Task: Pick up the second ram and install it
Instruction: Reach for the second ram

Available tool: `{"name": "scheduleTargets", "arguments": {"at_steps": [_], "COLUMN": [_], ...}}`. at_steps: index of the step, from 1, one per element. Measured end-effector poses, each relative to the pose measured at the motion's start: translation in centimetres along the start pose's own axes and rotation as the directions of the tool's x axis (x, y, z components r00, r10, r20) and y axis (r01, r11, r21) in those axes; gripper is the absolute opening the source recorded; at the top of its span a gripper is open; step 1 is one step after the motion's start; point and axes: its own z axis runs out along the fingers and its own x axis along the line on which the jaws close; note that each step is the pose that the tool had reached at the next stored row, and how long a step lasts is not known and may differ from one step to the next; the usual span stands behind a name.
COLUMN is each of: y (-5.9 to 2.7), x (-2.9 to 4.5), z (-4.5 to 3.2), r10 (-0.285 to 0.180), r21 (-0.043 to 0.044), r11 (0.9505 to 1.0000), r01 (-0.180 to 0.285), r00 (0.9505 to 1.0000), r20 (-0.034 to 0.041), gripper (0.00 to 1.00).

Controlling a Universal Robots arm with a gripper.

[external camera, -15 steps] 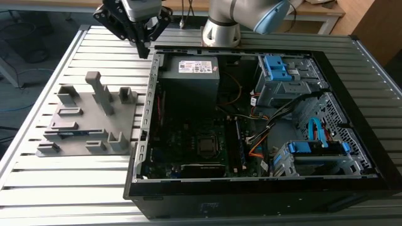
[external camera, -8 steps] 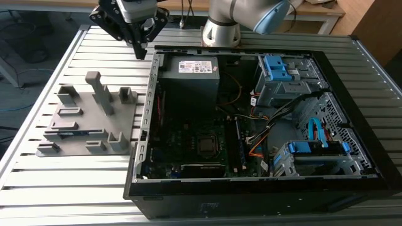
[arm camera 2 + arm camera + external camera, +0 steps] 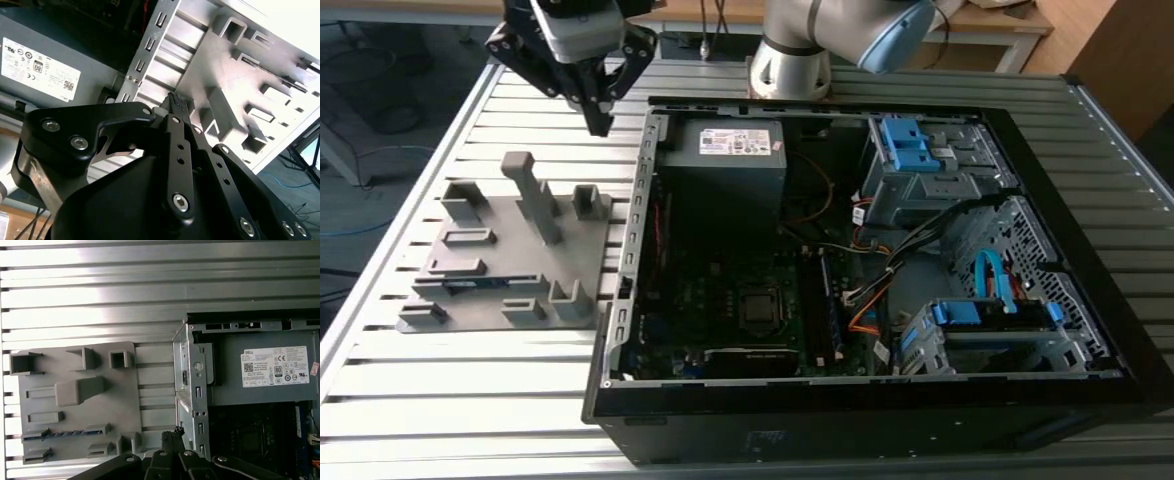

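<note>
The second ram (image 3: pixel 478 285) is a thin dark blue-green stick lying in a slot of the grey fixture plate (image 3: pixel 467 315), toward the exterior view's left. In the first wrist view the ram (image 3: pixel 65 433) sits between two low blocks on the plate (image 3: pixel 125 405). My gripper (image 3: pixel 599 122) hangs above the slatted table beyond the fixture, beside the far left corner of the open computer case (image 3: pixel 620 400). Its fingers meet at the tips with nothing between them in both wrist views (image 3: pixel 174 100) (image 3: pixel 175 432). It is well apart from the ram.
The fixture carries a tall post (image 3: pixel 534 195) and several upright blocks. Inside the case are a power supply (image 3: pixel 727 150), the motherboard (image 3: pixel 720 290), blue drive cages (image 3: pixel 914 140) and loose cables (image 3: pixel 921 240). The arm's base (image 3: pixel 790 70) stands behind the case.
</note>
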Motion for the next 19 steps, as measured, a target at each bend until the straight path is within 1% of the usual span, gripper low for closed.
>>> {"name": "scheduleTargets", "arguments": {"at_steps": [1, 6, 11, 19], "y": [-0.06, -0.28, -0.37, -0.44], "x": [0.15, 1.41, 2.51, 3.41], "z": [0.03, 0.13, 0.22, 0.48], "r10": [0.0, -0.001, -0.001, -0.001], "r21": [0.0, 0.0, 0.0001, -0.0001], "r11": [1.0, 1.0, 1.0, 1.0], "r01": [0.0, 0.001, 0.001, 0.001], "r00": [1.0, 1.0, 1.0, 1.0], "r20": [0.0, 0.0, -0.0001, 0.0001], "gripper": [0.1, 0.1, 0.1, 0.1]}}
